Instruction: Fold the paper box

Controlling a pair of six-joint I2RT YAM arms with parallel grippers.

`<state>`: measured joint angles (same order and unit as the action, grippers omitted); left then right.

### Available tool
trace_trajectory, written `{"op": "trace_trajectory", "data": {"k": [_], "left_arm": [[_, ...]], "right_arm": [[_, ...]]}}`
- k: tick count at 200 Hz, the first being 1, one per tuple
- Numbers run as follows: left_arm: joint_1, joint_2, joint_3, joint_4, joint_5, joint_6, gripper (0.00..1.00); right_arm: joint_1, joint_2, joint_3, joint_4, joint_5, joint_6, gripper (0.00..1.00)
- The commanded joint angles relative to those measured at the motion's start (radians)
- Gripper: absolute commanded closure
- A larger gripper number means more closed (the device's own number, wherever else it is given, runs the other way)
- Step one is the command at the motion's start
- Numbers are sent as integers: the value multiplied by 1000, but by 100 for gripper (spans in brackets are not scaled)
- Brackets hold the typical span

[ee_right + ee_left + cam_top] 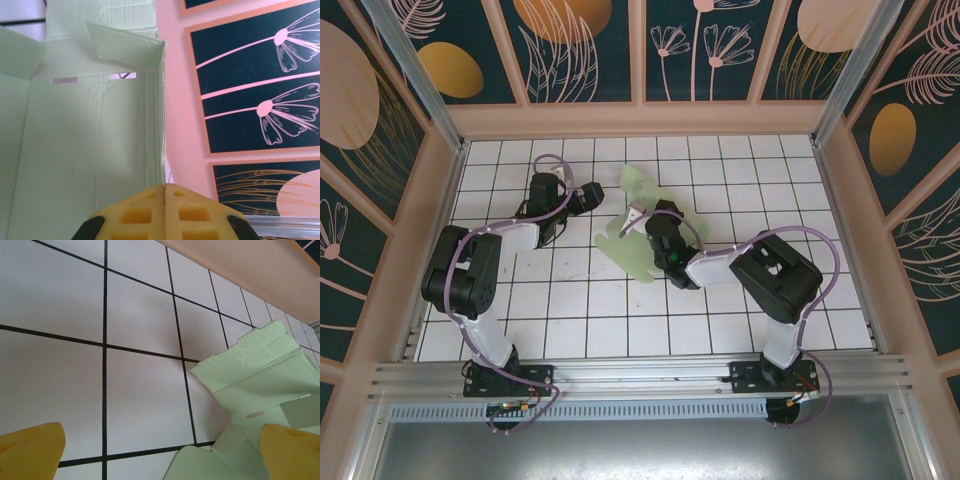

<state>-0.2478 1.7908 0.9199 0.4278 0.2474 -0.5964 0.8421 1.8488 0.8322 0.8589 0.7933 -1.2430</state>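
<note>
The paper box (628, 248) is pale mint-green card, partly raised, lying mid-table with flaps spread toward the back. My right gripper (641, 215) is shut, and in the right wrist view its yellow fingertips (150, 215) pinch the upright edge of a box wall (90, 150), with a folded flap (127, 47) beyond. To the left of the box, my left gripper (592, 196) stands open. In the left wrist view its gripper (162, 454) is wide apart with nothing between the fingers; the right fingertip (292, 450) hangs over the paper box (260, 370).
The white tiled table (620, 320) is fenced by pink-framed patterned walls, with the back ledge (640, 120) close behind the box. An aluminium rail (640, 375) runs along the near edge by the arm bases. Open tiles lie in front of the box.
</note>
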Motion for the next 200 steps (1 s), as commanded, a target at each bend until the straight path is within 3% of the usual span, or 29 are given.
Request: {"op": "trace_trajectory", "data": {"k": [1, 200], "left_arm": [[15, 20, 24, 48, 22, -11, 1], [27, 143, 161, 26, 77, -33, 1]], "right_arm": [[13, 28, -28, 191, 41, -74, 100], [-2, 97, -70, 202, 4, -34, 100]]}}
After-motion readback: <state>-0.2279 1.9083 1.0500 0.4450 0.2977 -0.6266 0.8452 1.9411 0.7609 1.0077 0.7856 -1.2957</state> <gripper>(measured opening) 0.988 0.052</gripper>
